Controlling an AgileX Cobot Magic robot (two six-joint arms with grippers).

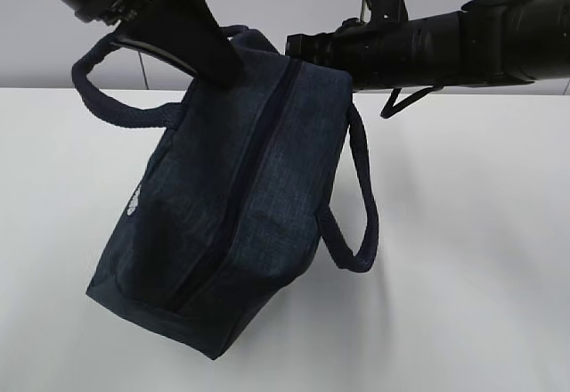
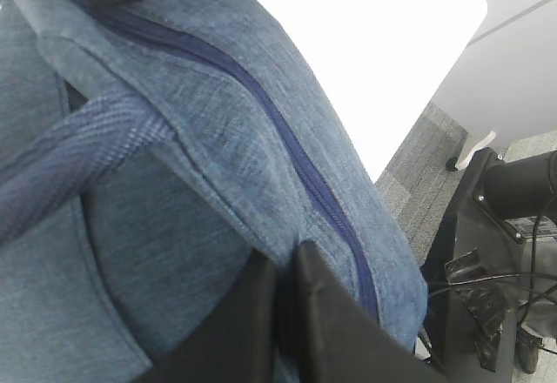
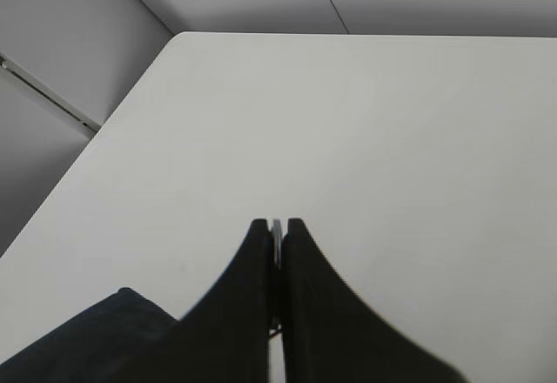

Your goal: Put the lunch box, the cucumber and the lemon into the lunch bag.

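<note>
Lunch bag hung tilted above white table, centre-left, zipper closed. Left gripper clamped on fabric beside zipper, holding bag up. Right gripper pinched thin metal piece, likely ring pull, probably to work zip. Long axis ran far-right-high to near-left-low. Box, cucumber, lemon unseen.

A white table stands before grey walls, over grey carpet.

Bright, even light; soft shadows, mild blur.
</note>
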